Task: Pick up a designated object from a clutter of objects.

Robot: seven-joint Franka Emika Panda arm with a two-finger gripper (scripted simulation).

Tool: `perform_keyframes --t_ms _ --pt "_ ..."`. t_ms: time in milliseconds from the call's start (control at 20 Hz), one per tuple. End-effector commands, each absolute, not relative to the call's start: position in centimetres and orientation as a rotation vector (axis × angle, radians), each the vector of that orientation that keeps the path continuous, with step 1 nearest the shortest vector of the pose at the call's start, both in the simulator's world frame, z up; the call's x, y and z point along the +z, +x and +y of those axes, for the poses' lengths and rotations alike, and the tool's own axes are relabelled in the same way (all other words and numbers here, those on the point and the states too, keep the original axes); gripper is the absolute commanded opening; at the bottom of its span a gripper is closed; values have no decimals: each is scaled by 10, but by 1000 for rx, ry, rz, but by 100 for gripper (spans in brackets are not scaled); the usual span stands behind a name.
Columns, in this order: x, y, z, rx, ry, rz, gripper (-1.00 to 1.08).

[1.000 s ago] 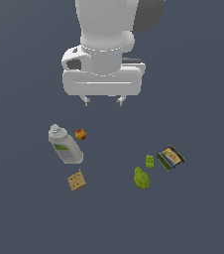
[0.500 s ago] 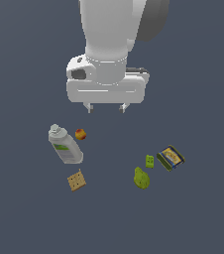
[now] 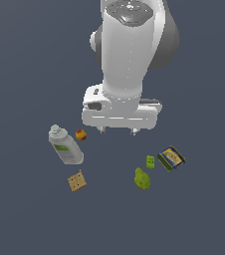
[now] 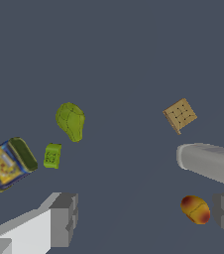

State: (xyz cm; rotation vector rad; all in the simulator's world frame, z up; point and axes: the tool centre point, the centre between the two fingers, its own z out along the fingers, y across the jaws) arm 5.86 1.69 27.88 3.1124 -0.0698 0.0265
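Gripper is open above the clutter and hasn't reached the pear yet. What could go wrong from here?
The pear lies close beside the green block, with the blue-yellow box just beyond it, so a wide descent could nudge or catch the block. The gripper hangs nearer the red-yellow ball than the pear; descending early would miss the pear.

pear (image 4: 70, 120) lies just beside green block (image 4: 52, 156), well apart from cracker (image 4: 180, 115) and ball (image 4: 195, 209).

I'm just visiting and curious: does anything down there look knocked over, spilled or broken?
Nothing looks knocked over: the grey-white bottle with a green label stands upright. Nothing is spilled or visibly damaged. The yellow-green pear and the other small items lie apart from one another, and the open hand holds nothing.
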Motion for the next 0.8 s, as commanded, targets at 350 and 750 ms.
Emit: perform_keyframes --t_ms 350,750 --pt "195 102 69 17 3118 -210 100" --pt "130 120 108 7 3120 -313 100"
